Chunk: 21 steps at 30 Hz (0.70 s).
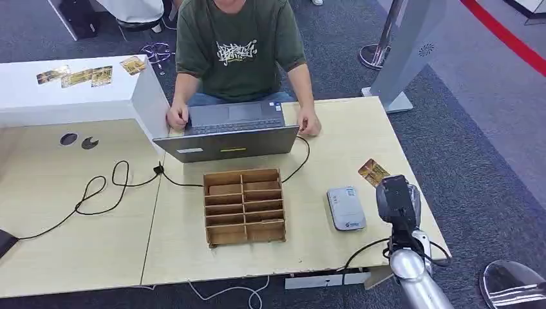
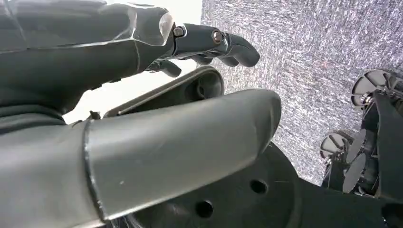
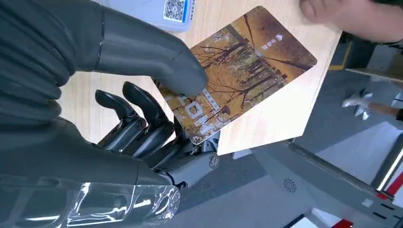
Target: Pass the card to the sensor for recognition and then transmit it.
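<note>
The card (image 1: 373,172), printed with an autumn-trees picture, is pinched in my right hand (image 1: 398,199) above the table's right edge. In the right wrist view my thumb (image 3: 157,61) presses on the card (image 3: 247,66) and the darker fingers (image 3: 142,114) lie under it. The sensor (image 1: 346,207), a flat grey-white box with a QR label (image 3: 177,8), lies on the table just left of that hand. A wooden slotted organizer (image 1: 244,206) stands mid-table. My left hand (image 2: 142,71) hangs over the carpet with its fingers (image 2: 223,45) stretched out, holding nothing.
A person (image 1: 238,45) sits across the table with both hands at a laptop (image 1: 228,132). A black cable (image 1: 96,193) runs over the left tabletop. Several cards (image 1: 77,76) lie on a white counter at the back left. A grey stand (image 1: 405,58) rises beyond the table's right corner.
</note>
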Available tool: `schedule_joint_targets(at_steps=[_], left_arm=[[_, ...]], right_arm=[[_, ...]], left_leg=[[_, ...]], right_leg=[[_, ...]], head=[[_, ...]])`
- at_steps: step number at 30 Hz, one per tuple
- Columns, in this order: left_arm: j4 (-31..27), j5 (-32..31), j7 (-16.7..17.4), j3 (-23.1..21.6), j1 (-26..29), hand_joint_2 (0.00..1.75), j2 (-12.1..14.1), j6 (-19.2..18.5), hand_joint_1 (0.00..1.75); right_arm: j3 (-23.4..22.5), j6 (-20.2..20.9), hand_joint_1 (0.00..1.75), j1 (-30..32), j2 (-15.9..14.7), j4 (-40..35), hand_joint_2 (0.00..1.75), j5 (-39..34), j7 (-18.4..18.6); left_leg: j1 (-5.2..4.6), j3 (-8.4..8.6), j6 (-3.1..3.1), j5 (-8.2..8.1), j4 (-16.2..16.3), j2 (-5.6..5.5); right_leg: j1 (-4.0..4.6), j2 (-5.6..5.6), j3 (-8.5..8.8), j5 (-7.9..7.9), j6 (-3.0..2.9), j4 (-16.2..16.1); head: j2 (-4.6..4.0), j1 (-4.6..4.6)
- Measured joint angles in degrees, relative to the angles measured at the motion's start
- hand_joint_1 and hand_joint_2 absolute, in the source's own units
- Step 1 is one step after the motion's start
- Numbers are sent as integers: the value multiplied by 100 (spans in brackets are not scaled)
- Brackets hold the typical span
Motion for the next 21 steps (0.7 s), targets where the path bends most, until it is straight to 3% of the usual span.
schedule_joint_targets(at_steps=[10,18,21], left_arm=[[0,15,-13,24,5,0,-4,7,0],[0,15,-13,37,10,0,-4,7,0],[0,11,-11,37,11,0,-4,2,0]], right_arm=[[-63,485,175,423,-28,-509,175,-28,284],[-118,605,175,658,-155,-837,175,-83,417],[-109,857,175,661,-254,-852,175,-41,643]], left_leg=[[0,1,3,-2,0,0],[0,1,3,-3,0,1],[0,0,3,-3,0,1]], right_leg=[[-1,0,-1,0,0,-1],[-1,0,-1,-1,1,0],[-1,0,0,-1,1,0]], head=[[0,-2],[0,0],[-2,-2]])
